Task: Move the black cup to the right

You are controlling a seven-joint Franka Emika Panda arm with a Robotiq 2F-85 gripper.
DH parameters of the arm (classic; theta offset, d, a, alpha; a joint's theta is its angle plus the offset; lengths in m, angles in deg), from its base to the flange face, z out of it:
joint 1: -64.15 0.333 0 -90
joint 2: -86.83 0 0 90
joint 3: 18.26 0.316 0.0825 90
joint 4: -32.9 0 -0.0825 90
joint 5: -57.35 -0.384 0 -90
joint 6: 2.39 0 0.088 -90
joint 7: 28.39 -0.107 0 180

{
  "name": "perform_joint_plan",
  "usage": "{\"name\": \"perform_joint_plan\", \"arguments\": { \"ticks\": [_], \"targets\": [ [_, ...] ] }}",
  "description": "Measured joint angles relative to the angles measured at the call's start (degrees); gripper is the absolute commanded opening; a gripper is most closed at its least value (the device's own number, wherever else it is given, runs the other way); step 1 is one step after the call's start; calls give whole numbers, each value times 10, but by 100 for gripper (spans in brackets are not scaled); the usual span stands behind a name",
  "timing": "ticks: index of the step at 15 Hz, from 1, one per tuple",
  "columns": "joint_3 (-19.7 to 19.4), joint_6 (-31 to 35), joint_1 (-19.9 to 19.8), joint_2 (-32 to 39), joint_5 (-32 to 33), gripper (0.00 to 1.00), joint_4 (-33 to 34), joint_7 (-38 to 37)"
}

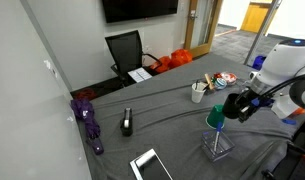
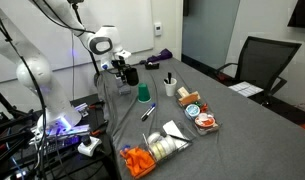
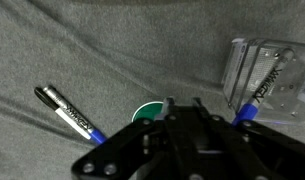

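**Claw hangs above the green cup, black cup in its grip**

The claw (image 1: 235,107) hangs above the grey-draped tabletop (image 1: 172,125), just beside the green cup (image 1: 217,117) that sits on the cloth. In the wrist view the claw (image 3: 184,106) fills the lower middle as a dark, blurred mass. Its fingertips (image 3: 170,101) point toward a green round rim (image 3: 145,111) that they partly hide. I cannot tell from any view whether the jaws are wide or narrow.

The black cup (image 1: 127,123) is held in the claw, above the tabletop. A purple bundle (image 1: 89,116) lies well apart from the claw, near the tabletop's edge. In an exterior view taken from the opposite end, the black cup (image 2: 132,76) shows as a small dark cylinder in the claw (image 2: 119,70). The wrist view does not show the black cup clearly.

A pale cup (image 1: 199,93) with utensils sticking out stands near the green cup, farther in on the tabletop. In the wrist view a black marker (image 3: 68,112) with a white label lies on the cloth to one side of the claw. A clear plastic piece (image 3: 264,78) with a blue-tipped pen (image 3: 250,112) lies to the other side.
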Motion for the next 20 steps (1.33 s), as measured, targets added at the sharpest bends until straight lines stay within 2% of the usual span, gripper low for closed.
{"name": "perform_joint_plan", "arguments": {
  "ticks": [4, 11, 15, 20],
  "targets": [
    [-9, 8, -24, -4, -19, 5, 7, 65],
    [-49, 11, -75, 14, -14, 5, 7, 161],
    [-57, 17, -103, 43, 16, 5, 7, 174],
    [-60, 57, -128, 102, 78, 5, 7, 167]
  ]
}}
